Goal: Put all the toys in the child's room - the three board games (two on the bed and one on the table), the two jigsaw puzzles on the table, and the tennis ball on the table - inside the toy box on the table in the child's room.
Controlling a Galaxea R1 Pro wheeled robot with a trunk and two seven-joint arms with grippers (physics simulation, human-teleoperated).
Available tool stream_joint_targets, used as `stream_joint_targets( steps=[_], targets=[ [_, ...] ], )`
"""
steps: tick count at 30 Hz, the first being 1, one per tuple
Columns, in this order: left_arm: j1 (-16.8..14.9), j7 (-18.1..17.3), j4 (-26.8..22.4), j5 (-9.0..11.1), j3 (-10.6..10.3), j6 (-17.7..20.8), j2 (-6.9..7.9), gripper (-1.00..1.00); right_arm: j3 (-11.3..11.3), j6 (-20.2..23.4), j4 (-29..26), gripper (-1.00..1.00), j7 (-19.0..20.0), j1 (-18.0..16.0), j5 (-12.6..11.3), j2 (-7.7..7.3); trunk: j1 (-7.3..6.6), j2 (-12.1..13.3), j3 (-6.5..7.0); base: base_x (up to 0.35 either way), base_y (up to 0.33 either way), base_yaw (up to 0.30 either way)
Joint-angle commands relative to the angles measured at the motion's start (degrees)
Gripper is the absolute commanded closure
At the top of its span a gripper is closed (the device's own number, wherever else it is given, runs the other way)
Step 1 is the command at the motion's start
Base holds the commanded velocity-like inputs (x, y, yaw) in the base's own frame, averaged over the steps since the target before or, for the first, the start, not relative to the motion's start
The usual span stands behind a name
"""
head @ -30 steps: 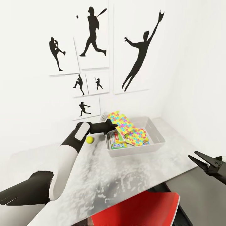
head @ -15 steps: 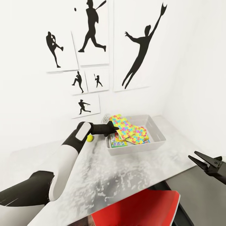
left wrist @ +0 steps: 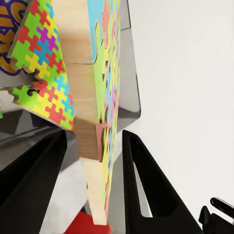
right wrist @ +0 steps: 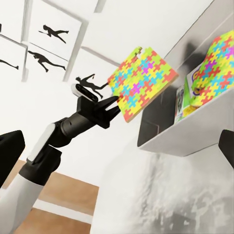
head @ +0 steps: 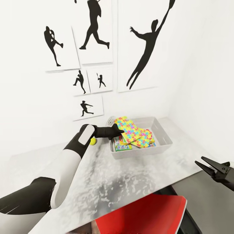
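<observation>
My left gripper (head: 117, 131) is shut on the corner of a jigsaw puzzle (head: 127, 127) and holds it tilted over the near-left part of the toy box (head: 164, 136). In the left wrist view the puzzle (left wrist: 100, 97) stands edge-on between the black fingers (left wrist: 146, 185). A second jigsaw puzzle (head: 143, 139) lies in the box on top of a board game (head: 122, 147). The tennis ball (head: 93, 140) rests on the table (head: 107, 182) left of the box, half hidden by my left arm. My right gripper (head: 199, 160) hangs open off the table's right edge.
Black sports-silhouette pictures (head: 146, 48) hang on the white wall behind the box. A red chair (head: 146, 214) sits under the table's near edge. A dark grey top (head: 208, 204) joins on at the right. The box stands in the room's corner.
The head view has shifted a little. Relative to the toy box, my left gripper has brought the held puzzle slightly lower and further over the box. The right arm has not moved.
</observation>
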Motion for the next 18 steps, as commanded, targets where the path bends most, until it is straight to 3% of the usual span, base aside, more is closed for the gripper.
stream_joint_targets(
  steps=[1, 4, 10, 18],
  targets=[
    [-0.1, -0.5, -0.1, -0.6, -0.1, 0.1, 0.0, 1.0, 0.0, 0.2, 0.0, -1.0, 0.2, -0.1, 0.2, -0.01, 0.03, -0.1, -0.2, 0.0, 0.0, 0.0],
    [-0.1, -0.4, -1.3, -0.5, -0.6, 0.1, 0.0, 1.0, 0.0, 0.2, 0.0, -1.0, 0.2, -0.1, 0.2, -0.01, 0.03, -0.1, -0.48, 0.0, 0.0, 0.0],
    [-0.2, 0.0, -6.0, -0.4, -4.1, 0.1, 0.0, 1.0, 0.0, 0.1, 0.0, -1.0, 0.2, -0.1, 0.2, 0.07, 0.03, -0.1, -1.05, 0.0, 0.0, 0.0],
    [-0.2, 0.0, -7.3, -0.3, -5.4, 0.1, 0.0, 1.0, 0.0, 0.1, 0.0, -1.0, 0.2, -0.1, 0.2, 0.05, 0.03, -0.1, -1.81, 0.0, 0.0, 0.0]
  ],
)
